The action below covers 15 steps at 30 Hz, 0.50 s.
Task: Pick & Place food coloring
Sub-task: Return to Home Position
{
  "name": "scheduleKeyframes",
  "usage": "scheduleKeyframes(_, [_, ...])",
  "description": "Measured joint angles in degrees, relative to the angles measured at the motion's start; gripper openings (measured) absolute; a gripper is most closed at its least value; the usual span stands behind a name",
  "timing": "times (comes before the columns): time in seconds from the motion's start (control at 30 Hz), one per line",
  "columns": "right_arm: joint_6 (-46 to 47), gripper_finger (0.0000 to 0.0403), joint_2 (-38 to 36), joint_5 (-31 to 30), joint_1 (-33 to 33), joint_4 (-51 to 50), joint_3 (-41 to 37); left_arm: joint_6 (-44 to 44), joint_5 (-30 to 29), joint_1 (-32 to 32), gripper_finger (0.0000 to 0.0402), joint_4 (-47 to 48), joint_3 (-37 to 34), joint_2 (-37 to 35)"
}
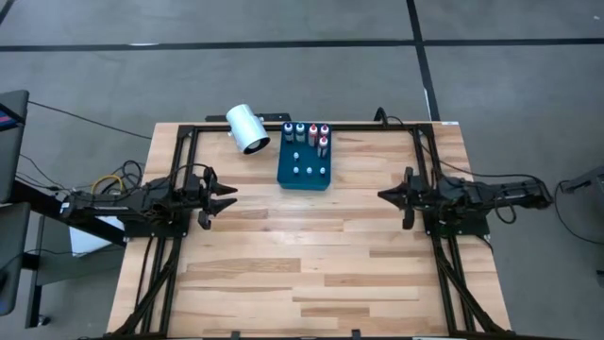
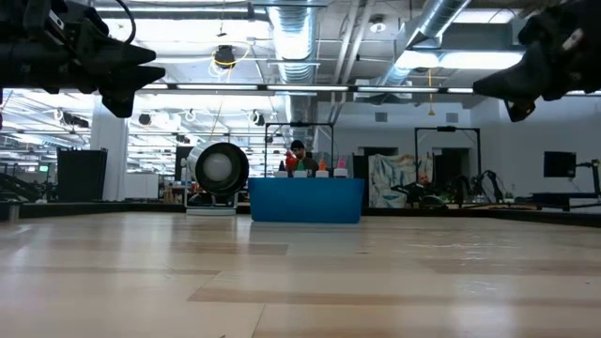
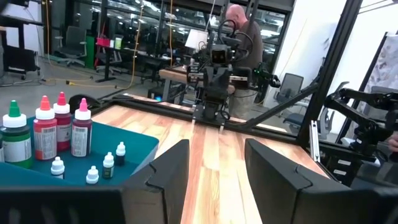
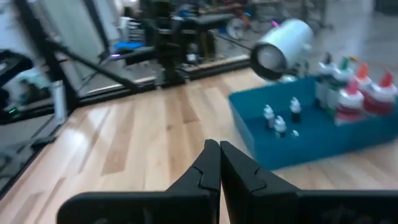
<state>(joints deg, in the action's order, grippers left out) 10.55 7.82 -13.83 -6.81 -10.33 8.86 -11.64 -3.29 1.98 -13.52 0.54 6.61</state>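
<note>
The food coloring bottles [image 1: 310, 133] stand upright in a blue tray [image 1: 304, 173] at the table's far middle. The larger ones, with green, red and pink tops [image 3: 46, 130], line the tray's far edge, and tinier white ones [image 3: 93, 169] stand in its middle. My left gripper [image 1: 226, 199] hovers open over the table's left side, nothing between its fingers [image 3: 168, 174]. My right gripper [image 1: 382, 195] hovers shut and empty over the right side, its fingertips together [image 4: 219, 152]. Both are well short of the tray.
A large white cylinder [image 1: 247, 128] lies on its side just left of the tray, near the far edge. A black frame [image 1: 189, 132] runs along the table's far edge and sides. Bare wood lies between the grippers and toward the near edge. A person [image 3: 239, 25] sits beyond the table.
</note>
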Motion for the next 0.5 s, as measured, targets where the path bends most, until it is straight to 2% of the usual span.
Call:
scheduleKeyframes(0.2, [-9.2,0.0,-0.5,3.9,-2.1,-1.1,0.0,0.0,-0.2,0.0,0.0147,0.5,-0.1,0.0])
scheduleKeyframes(0.33, [-9.1,0.0,0.2,3.6,-1.9,-5.1,0.0,0.5,-0.5,0.0,0.0147,0.8,-0.1,0.0])
scheduleKeyframes(0.5, [-12.0,0.0,-0.3,3.9,-1.1,-4.1,0.0,-0.2,-0.5,0.0,0.0147,0.7,-0.1,0.0])
